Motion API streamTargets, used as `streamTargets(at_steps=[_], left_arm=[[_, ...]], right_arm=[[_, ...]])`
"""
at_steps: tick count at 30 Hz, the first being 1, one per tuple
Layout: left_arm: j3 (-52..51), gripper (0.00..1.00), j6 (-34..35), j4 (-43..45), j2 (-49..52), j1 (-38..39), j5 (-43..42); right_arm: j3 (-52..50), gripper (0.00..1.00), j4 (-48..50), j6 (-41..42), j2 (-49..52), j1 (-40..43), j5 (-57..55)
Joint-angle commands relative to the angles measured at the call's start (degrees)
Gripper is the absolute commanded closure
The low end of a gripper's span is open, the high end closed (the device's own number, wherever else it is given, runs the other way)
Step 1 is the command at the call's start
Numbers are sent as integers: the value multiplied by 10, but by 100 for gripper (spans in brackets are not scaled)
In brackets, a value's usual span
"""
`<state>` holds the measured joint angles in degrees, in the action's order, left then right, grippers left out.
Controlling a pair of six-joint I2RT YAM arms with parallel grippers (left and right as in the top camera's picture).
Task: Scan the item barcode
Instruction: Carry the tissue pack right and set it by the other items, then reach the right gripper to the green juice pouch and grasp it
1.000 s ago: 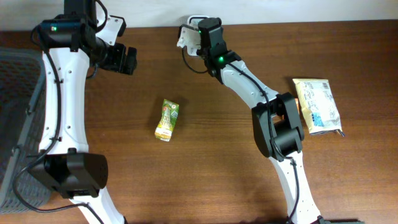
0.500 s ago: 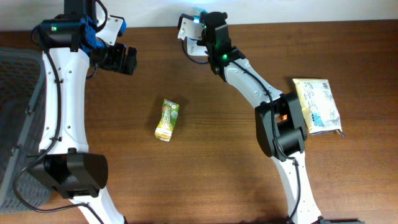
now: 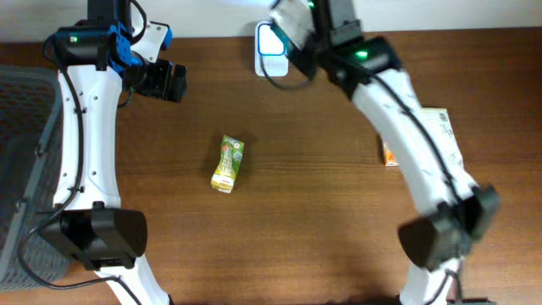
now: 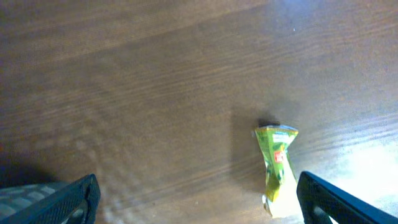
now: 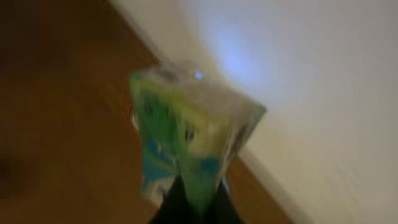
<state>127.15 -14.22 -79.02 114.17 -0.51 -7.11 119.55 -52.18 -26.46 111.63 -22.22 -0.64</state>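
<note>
My right gripper is raised over the table's back edge, shut on a blurred packet with green, blue and white print. In the right wrist view that packet fills the middle, pinched at its lower end by my right gripper. Just below it on the table sits a white scanner with a blue glow. My left gripper hangs open at the back left. Its wrist view shows my left gripper wide apart above the wood, with a green drink pouch near the right finger.
The green drink pouch lies left of centre on the wooden table. A pale snack bag lies at the right, partly behind my right arm, with an orange thing beside it. A grey basket stands off the left edge.
My right arm has risen and swung to the right with the packet, uncovering the scanner with its blue glow. The left arm and the green pouch have not moved.
</note>
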Motion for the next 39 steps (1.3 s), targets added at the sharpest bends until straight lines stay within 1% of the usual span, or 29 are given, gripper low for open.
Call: streamTargets(at_steps=[1,2,3,5,6,8,10,11,13,15,16,17,18,19,21,22,23,24,25,26,27,28,29,30,32,33,34,37,39], left_arm=[[6,1,-11,0,-4,-4,-6],[6,1,-11,0,-4,-4,-6],[6,1,-11,0,-4,-4,-6],[6,1,-11,0,-4,-4,-6],[6,1,-11,0,-4,-4,-6],[6,1,-11,0,-4,-4,-6],[6,1,-11,0,-4,-4,-6],[6,1,-11,0,-4,-4,-6],[6,1,-11,0,-4,-4,-6],[6,1,-11,0,-4,-4,-6],[6,1,-11,0,-4,-4,-6],[6,1,-11,0,-4,-4,-6],[6,1,-11,0,-4,-4,-6],[6,1,-11,0,-4,-4,-6],[6,1,-11,0,-4,-4,-6],[6,1,-11,0,-4,-4,-6],[6,1,-11,0,-4,-4,-6],[6,1,-11,0,-4,-4,-6],[6,1,-11,0,-4,-4,-6],[6,1,-11,0,-4,-4,-6],[6,1,-11,0,-4,-4,-6],[6,1,-11,0,-4,-4,-6],[6,1,-11,0,-4,-4,-6],[6,1,-11,0,-4,-4,-6],[6,1,-11,0,-4,-4,-6],[6,1,-11,0,-4,-4,-6],[6,1,-11,0,-4,-4,-6],[6,1,-11,0,-4,-4,-6],[6,1,-11,0,-4,-4,-6]], right_arm=[[-8,96,-209,192,-28,1,21],[-14,96,-261,203,-21,1,38],[-34,96,-300,246,-12,1,41],[-113,96,-307,316,-7,12,33],[-164,96,-303,343,-7,35,30],[-232,96,-297,343,-7,90,25],[-283,96,-268,343,-7,172,4],[-300,96,-233,331,-7,216,-2],[-308,96,-189,318,-7,255,-2],[-308,95,-139,258,-6,287,-2],[-308,80,-126,247,-6,290,0],[-308,53,-116,247,-6,290,-1],[-308,37,-107,247,-6,290,-2],[-308,32,-94,247,-6,290,-5],[-270,30,-121,248,-7,289,2],[-230,31,-152,248,-7,283,40],[-202,33,-170,248,-7,269,101],[-191,34,-174,248,-7,255,150],[-190,35,-162,264,-6,214,237],[-193,36,-144,305,-3,160,256],[-194,36,-129,334,2,116,255],[-194,35,-97,382,14,53,255],[-194,35,-73,413,24,16,255],[-194,35,-27,481,46,-44,236],[-194,31,32,555,77,-102,198],[-194,28,58,576,90,-127,183],[-194,21,103,588,112,-156,177],[-194,19,154,589,145,-196,177],[-194,19,147,590,166,-212,177]])
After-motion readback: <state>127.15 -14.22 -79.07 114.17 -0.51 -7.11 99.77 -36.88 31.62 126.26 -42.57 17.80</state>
